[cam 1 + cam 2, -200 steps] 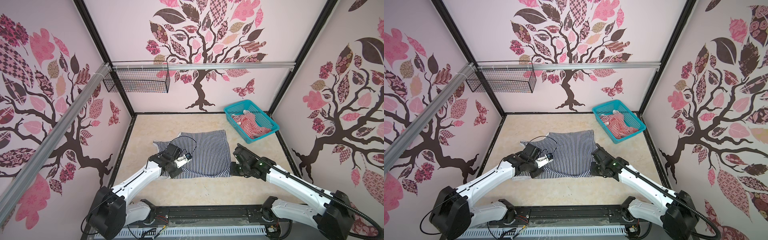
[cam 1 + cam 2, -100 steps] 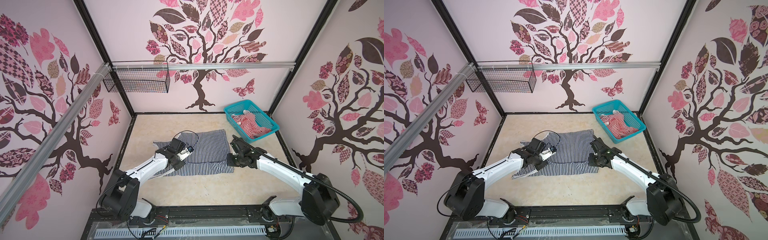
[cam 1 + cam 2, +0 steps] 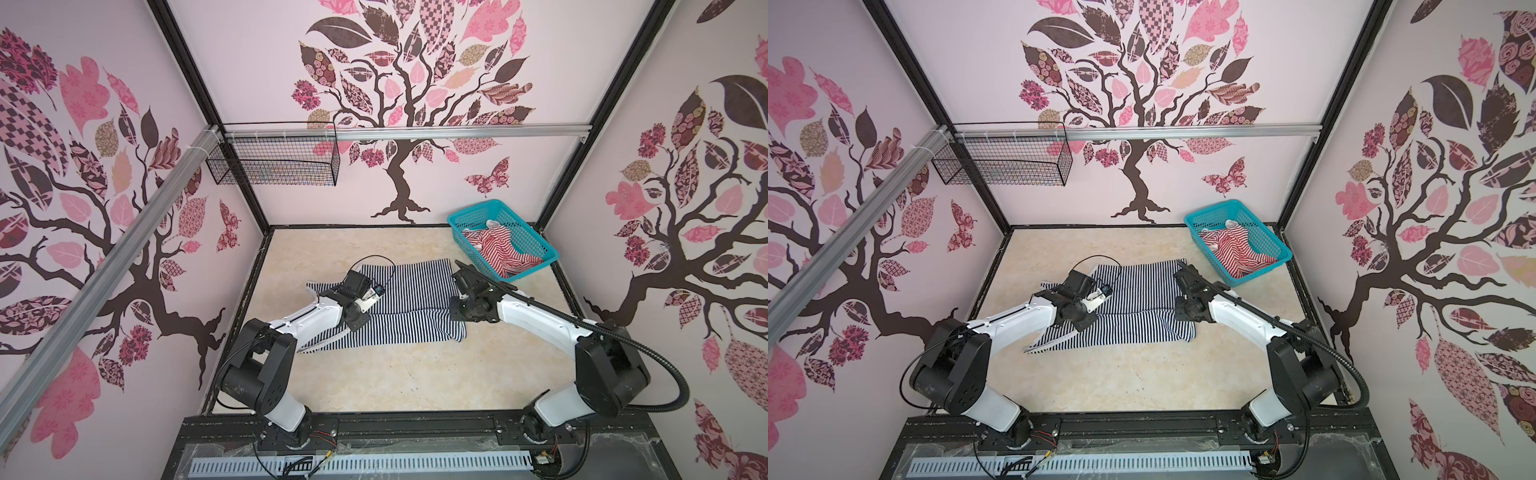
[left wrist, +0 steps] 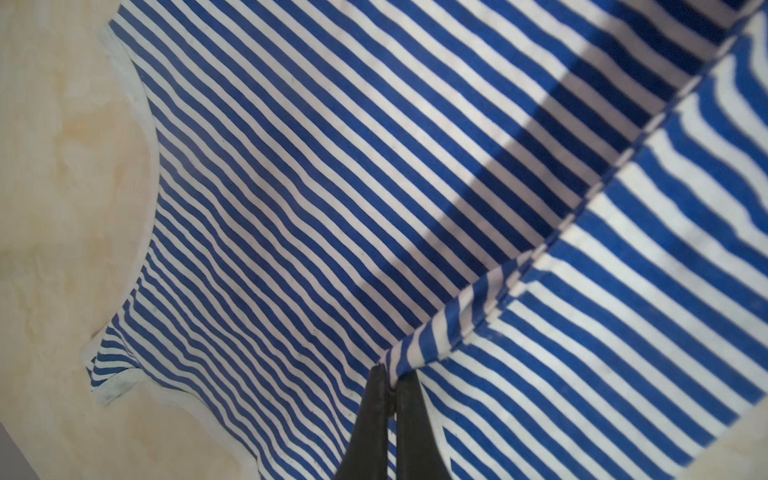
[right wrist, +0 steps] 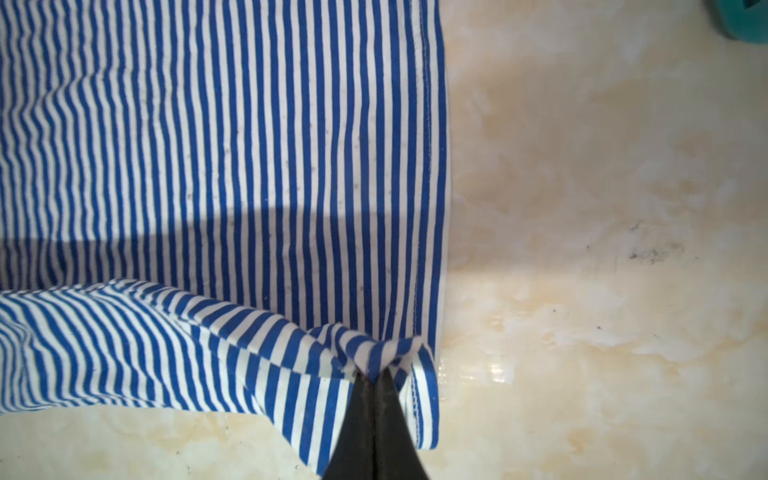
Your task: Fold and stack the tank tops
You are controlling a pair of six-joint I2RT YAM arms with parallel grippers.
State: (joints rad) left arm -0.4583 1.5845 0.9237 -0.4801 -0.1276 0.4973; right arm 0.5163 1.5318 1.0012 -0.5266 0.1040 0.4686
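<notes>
— From where do the top views look?
— From high above the near edge, side by side, facing down and inward; both take in the whole tabletop (image 3: pixel 374 382), almost the same scene.
— And the wrist cameras?
— Very near. Each looks along its arm, past the left fingers (image 4: pixel 370 415) or right fingers (image 5: pixel 357 424), onto the navy-and-white tank top (image 4: pixel 291 187), which all four views share.
</notes>
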